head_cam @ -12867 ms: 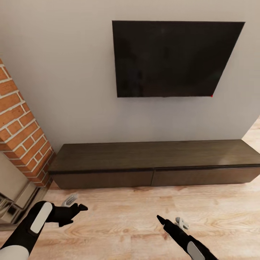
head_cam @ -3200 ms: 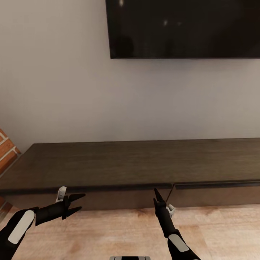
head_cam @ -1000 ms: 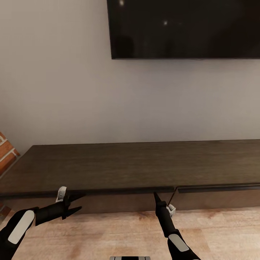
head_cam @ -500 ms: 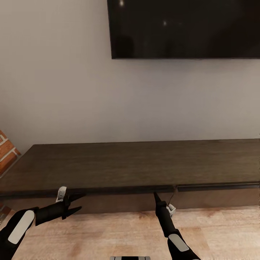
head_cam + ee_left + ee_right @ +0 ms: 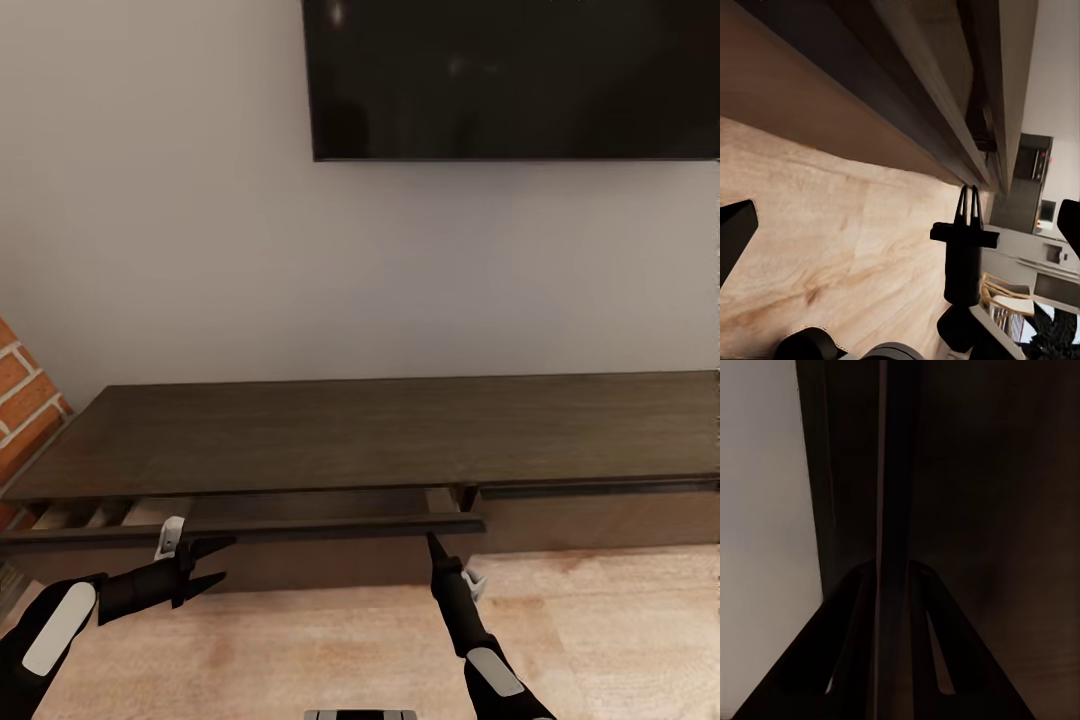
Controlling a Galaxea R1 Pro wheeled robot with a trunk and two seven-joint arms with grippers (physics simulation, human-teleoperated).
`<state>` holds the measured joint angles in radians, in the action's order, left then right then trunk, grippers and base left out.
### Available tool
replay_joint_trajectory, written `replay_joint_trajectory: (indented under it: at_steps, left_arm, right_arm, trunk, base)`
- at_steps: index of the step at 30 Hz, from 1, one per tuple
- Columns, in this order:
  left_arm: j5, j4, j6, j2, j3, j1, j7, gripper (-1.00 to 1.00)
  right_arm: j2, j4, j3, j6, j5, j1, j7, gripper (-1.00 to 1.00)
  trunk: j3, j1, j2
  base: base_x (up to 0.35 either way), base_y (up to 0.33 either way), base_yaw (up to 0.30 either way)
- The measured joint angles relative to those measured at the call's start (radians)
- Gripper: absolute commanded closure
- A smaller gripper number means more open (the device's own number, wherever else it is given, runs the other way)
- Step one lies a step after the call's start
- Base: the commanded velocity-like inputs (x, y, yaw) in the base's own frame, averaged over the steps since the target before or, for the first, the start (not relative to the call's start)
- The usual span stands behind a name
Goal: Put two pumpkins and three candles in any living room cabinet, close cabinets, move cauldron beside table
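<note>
Cabinet (image 5: 400, 440) left drawer (image 5: 250, 528) now partly out.

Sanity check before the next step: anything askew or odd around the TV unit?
Nothing damaged or spilled. The cabinet has its left drawer front pulled partly out, with pale insides showing behind it, while the right drawer sits flush. The right hand grips the open front's right end; the left hand hangs open and empty.
</note>
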<state>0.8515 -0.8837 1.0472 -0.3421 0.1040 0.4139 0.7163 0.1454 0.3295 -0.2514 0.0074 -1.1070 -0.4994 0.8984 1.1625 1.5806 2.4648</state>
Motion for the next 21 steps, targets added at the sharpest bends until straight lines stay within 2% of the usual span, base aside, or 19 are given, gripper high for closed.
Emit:
replay_joint_trajectory:
  at_steps: [14, 21]
  left_arm:
    - [0.0, 0.0, 0.0, 0.0, 0.0, 0.0, 0.0, -1.0]
    - [0.0, 0.0, 0.0, 0.0, 0.0, 0.0, 0.0, -1.0]
  right_arm:
    - [0.0, 0.001, -0.007, 0.0, -0.004, 0.0, 0.0, 1.0]
    - [0.0, 0.001, -0.008, 0.0, -0.005, 0.0, 0.0, 1.0]
  trunk:
    - [0.0, 0.0, 0.0]
    - [0.0, 0.0, 0.0]
  base:
    - [-0.27, 0.0, 0.0]
    - [-0.159, 0.0, 0.0]
